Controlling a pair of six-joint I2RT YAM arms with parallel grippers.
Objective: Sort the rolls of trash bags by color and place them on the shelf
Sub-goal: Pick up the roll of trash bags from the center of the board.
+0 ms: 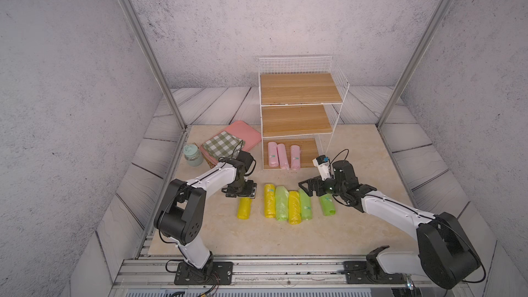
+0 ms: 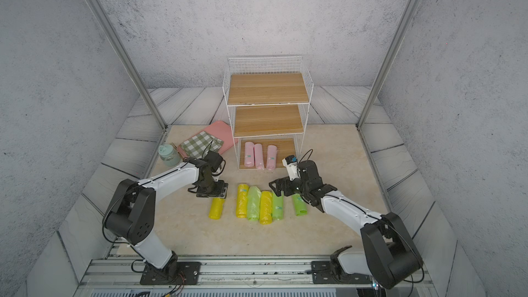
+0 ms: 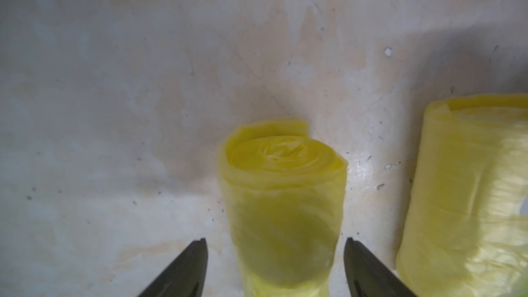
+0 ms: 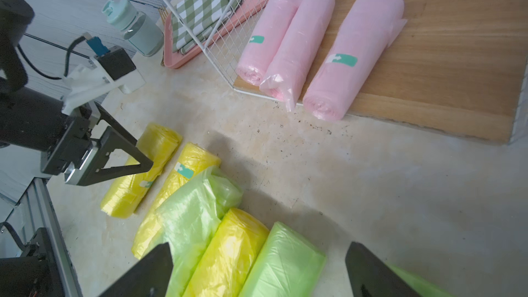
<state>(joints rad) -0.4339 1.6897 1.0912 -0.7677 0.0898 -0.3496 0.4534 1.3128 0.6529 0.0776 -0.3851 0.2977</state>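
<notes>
Yellow roll [image 3: 281, 195] lies between parted fingers of left gripper [image 3: 275, 241].
Fingers gaping, right gripper [image 4: 261, 245] hovers over the tightly packed row of rolls [image 4: 228, 252].

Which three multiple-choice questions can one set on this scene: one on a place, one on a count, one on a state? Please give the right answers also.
1. On which board of the shelf do the pink rolls lie? A top; B middle; C bottom.
2. How many yellow rolls lie on the table? A one; B two; C three.
3. How does the left gripper stand at the lone yellow roll? A open, one finger on each side of it; B shut on it, roll lifted; C shut beside it.

Answers:
1 C: all three lie side by side on the lowest board.
2 C: one lies apart and two lie among the green rolls.
3 A: in the left wrist view the fingers stand apart, with the roll between them on the table.
</notes>
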